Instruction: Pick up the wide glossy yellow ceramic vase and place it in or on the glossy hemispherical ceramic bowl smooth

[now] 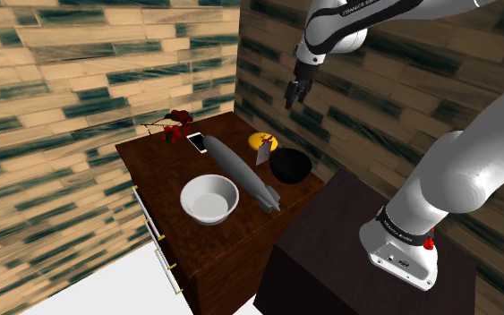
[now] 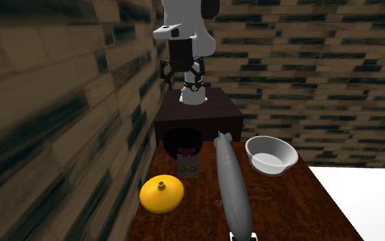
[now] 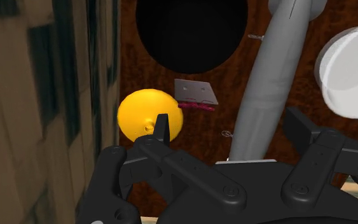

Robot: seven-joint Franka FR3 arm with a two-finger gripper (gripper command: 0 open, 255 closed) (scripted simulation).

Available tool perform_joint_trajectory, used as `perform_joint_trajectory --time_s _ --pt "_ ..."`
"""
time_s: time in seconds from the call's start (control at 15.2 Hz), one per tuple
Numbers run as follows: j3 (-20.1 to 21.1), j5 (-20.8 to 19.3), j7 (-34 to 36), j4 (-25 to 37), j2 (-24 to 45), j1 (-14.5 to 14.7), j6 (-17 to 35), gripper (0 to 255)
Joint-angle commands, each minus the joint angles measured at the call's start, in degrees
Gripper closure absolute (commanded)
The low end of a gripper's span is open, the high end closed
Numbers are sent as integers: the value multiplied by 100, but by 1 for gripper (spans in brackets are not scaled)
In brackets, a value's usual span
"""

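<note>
My claw (image 1: 296, 92) hangs spread apart, pinching nothing, high above the dark brown wooden counter (image 1: 160, 170). The wide glossy yellow vase (image 1: 262, 141) sits upright there by the wall (narrow neck up), near the glossy black hemispherical bowl (image 1: 290, 166).

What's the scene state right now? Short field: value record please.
target: yellow vase, upright on the table, not held
bowls: black bowl beside the vase; white bowl on the far side of the long grey object
gripper: gripper open, in the air above the table
between vase and black bowl: small card
</note>
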Motion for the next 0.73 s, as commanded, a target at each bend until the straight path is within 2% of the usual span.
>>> perform_joint_trajectory --time_s 0.0,0.66 --pt "-60 111 -160 177 460 11 254 0" --pt "-110 850 -1086 1483 2744 -243 1016 0"
